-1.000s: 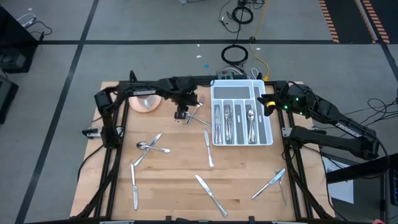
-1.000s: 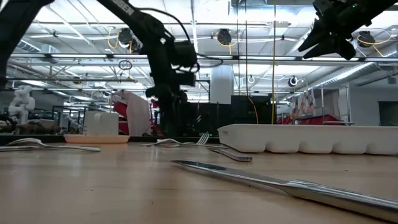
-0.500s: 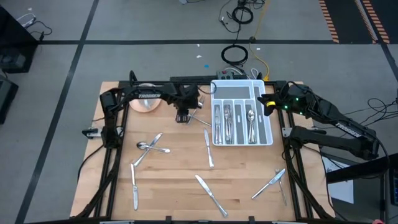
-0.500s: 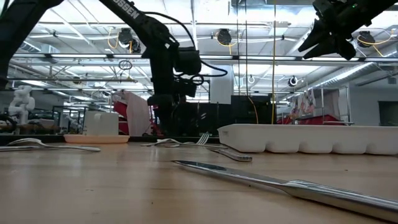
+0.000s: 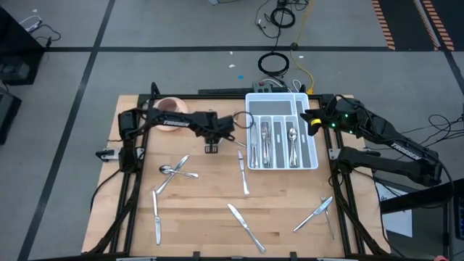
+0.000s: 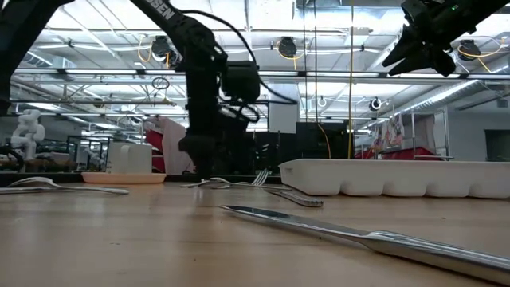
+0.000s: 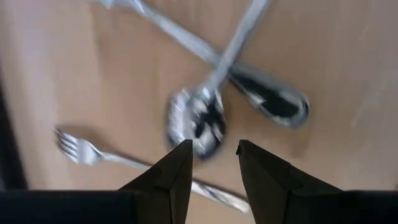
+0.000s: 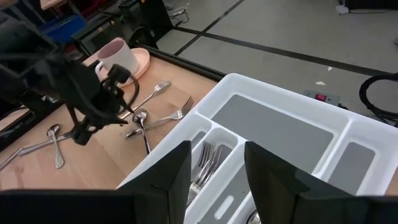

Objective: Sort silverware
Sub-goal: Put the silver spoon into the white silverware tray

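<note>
Left pincer [image 7: 213, 155] open over spoon [image 7: 198, 118], right pincer [image 8: 216, 158] above tray [image 8: 348, 134]

Bright, even overhead light throughout; the left wrist view is heavily motion-blurred.

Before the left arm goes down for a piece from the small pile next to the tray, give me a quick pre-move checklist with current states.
1. Left gripper open and empty: ok, a gap shows between its fingers and nothing is in it.
2. Target under it: ok, a spoon lies just ahead of the fingertips.
3. Spoon free to lift alone: ok, it crosses over another handle.
4. Fork out of the grasp path: not ok, its handle runs across between the fingertips.
5. Right gripper out of the way: ok, it hangs above the white tray, fingers apart.
6. Tray has room: ok, the wide compartment is bare.
</note>
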You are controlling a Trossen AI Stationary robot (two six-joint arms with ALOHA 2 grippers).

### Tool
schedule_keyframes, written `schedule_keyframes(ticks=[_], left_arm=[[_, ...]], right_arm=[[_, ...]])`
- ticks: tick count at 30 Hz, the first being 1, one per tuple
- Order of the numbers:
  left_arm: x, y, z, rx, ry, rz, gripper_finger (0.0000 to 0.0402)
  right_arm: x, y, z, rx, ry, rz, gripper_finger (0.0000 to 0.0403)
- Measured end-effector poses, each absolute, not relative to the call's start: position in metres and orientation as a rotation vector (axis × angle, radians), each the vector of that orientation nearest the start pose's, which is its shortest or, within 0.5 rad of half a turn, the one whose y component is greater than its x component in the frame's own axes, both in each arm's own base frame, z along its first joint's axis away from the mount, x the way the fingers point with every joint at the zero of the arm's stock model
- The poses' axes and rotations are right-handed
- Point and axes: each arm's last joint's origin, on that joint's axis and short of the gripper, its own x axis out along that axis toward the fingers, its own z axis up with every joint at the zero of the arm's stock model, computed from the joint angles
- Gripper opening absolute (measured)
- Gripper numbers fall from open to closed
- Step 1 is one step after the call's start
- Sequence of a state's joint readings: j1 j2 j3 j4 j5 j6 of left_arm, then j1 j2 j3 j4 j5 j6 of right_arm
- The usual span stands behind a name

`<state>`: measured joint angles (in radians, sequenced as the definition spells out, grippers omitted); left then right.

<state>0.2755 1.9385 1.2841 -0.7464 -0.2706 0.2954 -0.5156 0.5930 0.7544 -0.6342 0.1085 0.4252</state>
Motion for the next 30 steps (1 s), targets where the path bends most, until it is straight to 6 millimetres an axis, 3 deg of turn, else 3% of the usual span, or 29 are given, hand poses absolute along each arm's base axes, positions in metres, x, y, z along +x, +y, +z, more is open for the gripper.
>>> schedule_keyframes(ticks=[6, 11, 23, 30], left_arm=[[0.347, 0.084, 0.144, 0.345, 1.479, 0.299, 0.0138], [0.353, 0.077, 0.144, 0.411, 1.423, 0.361, 0.0138], [0.357, 0.079, 0.144, 0.341, 1.352, 0.388, 0.0138], [0.347, 0.080, 0.127, 0.397, 1.366, 0.465, 0.0138]], right_arm=[[0.102, -0.061, 0.306, 0.484, 0.341, -0.702, 0.0141], [0.102, -0.061, 0.306, 0.483, 0.341, -0.701, 0.0141], [0.102, -0.061, 0.306, 0.480, 0.342, -0.700, 0.0141], [0.102, -0.061, 0.306, 0.483, 0.342, -0.697, 0.0141]])
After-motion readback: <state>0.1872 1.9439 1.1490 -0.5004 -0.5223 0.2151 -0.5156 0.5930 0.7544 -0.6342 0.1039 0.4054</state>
